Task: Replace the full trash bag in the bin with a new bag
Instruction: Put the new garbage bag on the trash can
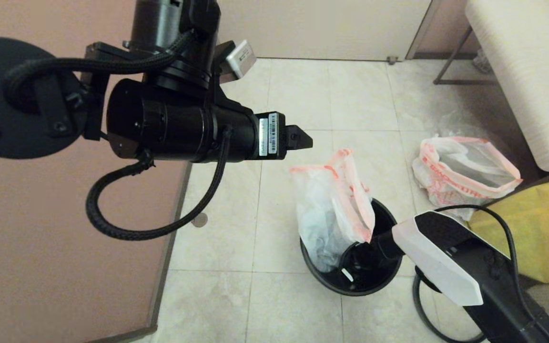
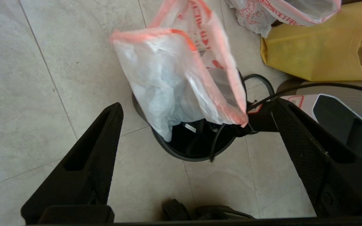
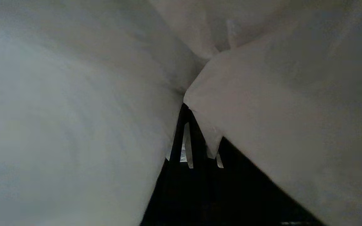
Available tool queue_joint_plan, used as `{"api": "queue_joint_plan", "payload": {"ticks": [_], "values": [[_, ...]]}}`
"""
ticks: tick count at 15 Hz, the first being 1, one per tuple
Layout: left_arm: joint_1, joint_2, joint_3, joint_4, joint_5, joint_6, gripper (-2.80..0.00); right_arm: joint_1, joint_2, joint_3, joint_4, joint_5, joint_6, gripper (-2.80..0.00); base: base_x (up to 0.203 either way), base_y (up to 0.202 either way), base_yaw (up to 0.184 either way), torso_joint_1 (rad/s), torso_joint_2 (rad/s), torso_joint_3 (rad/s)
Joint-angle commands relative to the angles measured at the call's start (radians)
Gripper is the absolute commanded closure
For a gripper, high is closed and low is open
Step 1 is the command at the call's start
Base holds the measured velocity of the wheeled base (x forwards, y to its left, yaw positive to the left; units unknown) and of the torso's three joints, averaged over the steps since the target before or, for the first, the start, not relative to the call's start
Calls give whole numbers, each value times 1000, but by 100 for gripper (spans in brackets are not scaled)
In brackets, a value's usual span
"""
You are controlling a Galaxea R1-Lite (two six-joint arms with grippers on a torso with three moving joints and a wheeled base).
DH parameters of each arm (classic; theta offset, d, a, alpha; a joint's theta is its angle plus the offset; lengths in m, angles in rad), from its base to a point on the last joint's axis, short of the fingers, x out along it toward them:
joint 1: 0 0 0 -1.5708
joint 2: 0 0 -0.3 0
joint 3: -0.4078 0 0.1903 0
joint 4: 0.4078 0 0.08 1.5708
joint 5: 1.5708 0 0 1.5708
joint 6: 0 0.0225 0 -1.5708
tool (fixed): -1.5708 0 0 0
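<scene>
The black round bin (image 1: pixel 331 281) stands on the tiled floor. A limp white bag with a red-orange band, the new bag (image 1: pixel 329 209), rises out of its far side, mouth up. My right gripper (image 1: pixel 367 245) reaches inside the bin's rim and is shut on the lower part of the new bag (image 2: pixel 168 72); white plastic (image 3: pixel 74 125) wraps around its dark fingers (image 3: pixel 182 138). My left gripper (image 1: pixel 300 139) hangs high above and left of the bin (image 2: pixel 181 153). In its own view my left gripper (image 2: pixel 196 105) is open and holds nothing. The full trash bag (image 1: pixel 465 171) lies on the floor to the right.
A yellow bag (image 1: pixel 536 228) sits beside the full trash bag (image 2: pixel 262 12), close to my right arm (image 1: pixel 470 267). A pale bench (image 1: pixel 532 71) stands at the back right. A pink wall panel (image 1: pixel 65 262) runs along the left. Tiled floor (image 1: pixel 217 295) lies before the bin.
</scene>
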Motion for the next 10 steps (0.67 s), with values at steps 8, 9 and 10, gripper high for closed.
{"api": "queue_joint_plan", "payload": {"ticks": [8, 9, 10], "values": [[-3, 5, -9, 11, -2, 4, -280, 11, -48, 65, -41, -17, 51, -280, 0, 0, 0, 0, 0, 0], [-2, 12, -16, 27, -24, 3, -280, 19, -82, 99, -37, -17, 78, -280, 0, 0, 0, 0, 0, 0], [0, 23, -41, 66, -43, 0, -280, 27, -126, 142, -29, -20, 100, -280, 0, 0, 0, 0, 0, 0]]}}
